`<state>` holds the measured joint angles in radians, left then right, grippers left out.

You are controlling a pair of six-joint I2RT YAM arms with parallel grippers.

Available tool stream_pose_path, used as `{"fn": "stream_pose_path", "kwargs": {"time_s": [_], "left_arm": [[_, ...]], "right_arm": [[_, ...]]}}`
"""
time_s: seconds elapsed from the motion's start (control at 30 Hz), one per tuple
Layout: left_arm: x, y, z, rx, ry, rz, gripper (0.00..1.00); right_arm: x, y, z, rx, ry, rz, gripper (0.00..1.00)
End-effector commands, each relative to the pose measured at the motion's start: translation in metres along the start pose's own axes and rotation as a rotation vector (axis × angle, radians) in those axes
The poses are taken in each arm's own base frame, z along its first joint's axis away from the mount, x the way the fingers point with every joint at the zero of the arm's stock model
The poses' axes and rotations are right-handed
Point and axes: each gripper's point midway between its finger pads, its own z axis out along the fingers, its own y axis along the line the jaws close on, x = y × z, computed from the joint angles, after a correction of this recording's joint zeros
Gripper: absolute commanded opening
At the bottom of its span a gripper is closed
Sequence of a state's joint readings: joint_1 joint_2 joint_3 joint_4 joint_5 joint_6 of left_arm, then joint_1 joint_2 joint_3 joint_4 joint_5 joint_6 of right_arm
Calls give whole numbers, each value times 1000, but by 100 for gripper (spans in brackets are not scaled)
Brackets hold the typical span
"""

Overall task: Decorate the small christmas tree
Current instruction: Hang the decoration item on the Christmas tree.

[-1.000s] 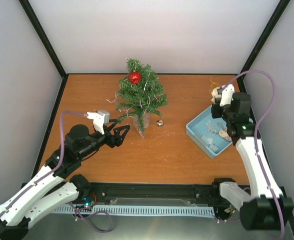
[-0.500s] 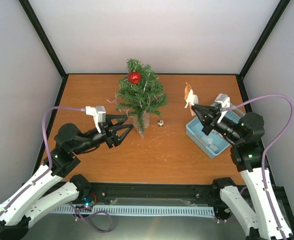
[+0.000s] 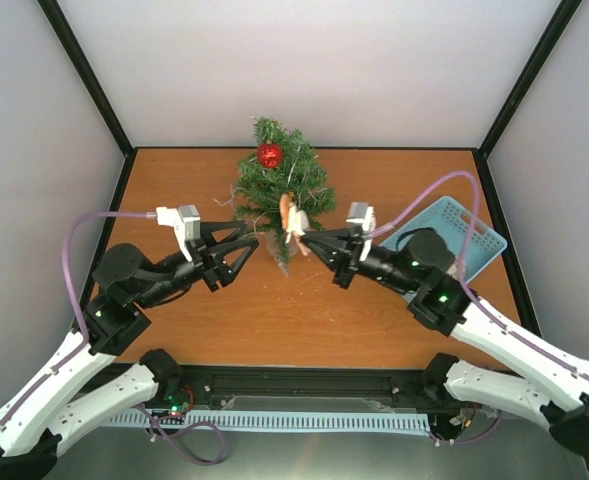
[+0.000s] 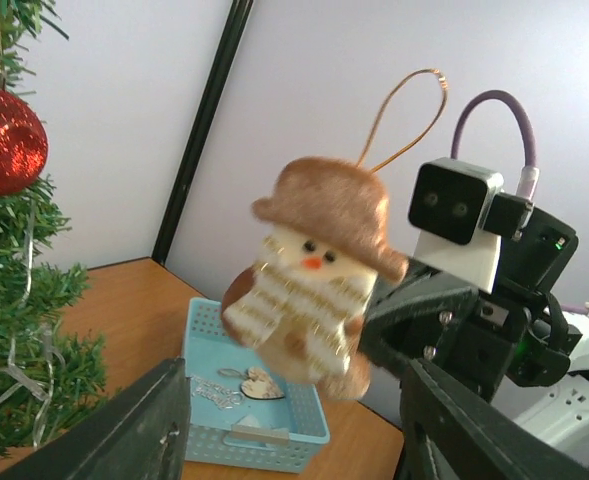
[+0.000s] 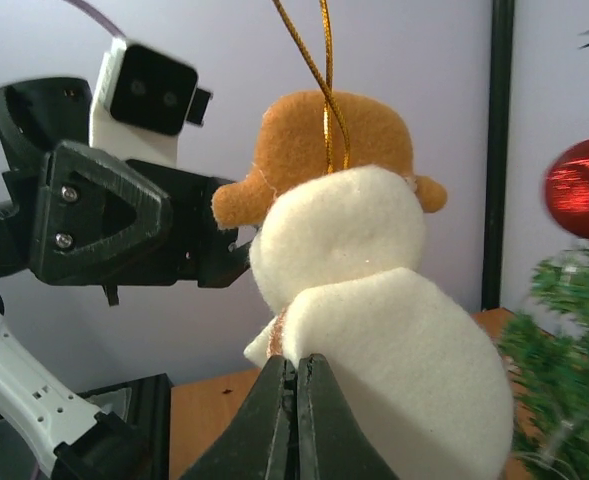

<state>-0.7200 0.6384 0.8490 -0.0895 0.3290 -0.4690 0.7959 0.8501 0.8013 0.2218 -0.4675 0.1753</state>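
1. At the back middle of the table (image 3: 374, 310), the small christmas tree (image 3: 282, 195) stands upright on its pale base, with a red bauble (image 3: 270, 155) hanging near its top.
2. My right gripper (image 3: 310, 243) reaches in from the right, and its fingers are pinched tight together on the lower part of a snowman ornament (image 3: 293, 218). It has a cream body, a brown hat and an orange nose.
3. From above, the snowman is held up in front of the tree's lower part. Whether it actually touches the branches, I can't quite tell from this angle.
4. Its gold loop (image 5: 324, 70) rises off the hat and stands free in the air.
5. My left gripper (image 3: 252, 243) comes in from the left, high above the table beside the tree, with its fingers spread apart.
6. Through my left wrist camera the snowman faces me, framed between those spread fingers but out beyond them. My right gripper is clamped under it from behind, and the tree and bauble are off to the left.
7. The blue basket (image 3: 444, 235) sits on the right side of the table behind my right arm. A few small pale trinkets lie inside, too small to name.
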Motion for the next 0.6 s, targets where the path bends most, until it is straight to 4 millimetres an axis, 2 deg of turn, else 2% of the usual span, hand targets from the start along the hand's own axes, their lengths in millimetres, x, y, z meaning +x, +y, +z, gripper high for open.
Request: {"fn": "stream_pose_path", "kwargs": {"time_s": [0.0,0.1,0.2,0.37,0.57], "left_arm": [[-20,-10,-8,-5,-35,52,56],[-22,-15,-8,19,-30,64,54],[-19,-10,-9,-12,-23,59,54],[-14,0,-11,-55,-25,55,54],[-11,16,-9,-129,-31,63,40]], "right_arm": [[-24,5,33,72,-104,-74,3],[-19,14,56,67,-101,-82,3],[-17,19,72,66,-108,-83,3],[-17,19,85,78,-124,-89,3],[-11,23,93,59,-113,-95,3]]}}
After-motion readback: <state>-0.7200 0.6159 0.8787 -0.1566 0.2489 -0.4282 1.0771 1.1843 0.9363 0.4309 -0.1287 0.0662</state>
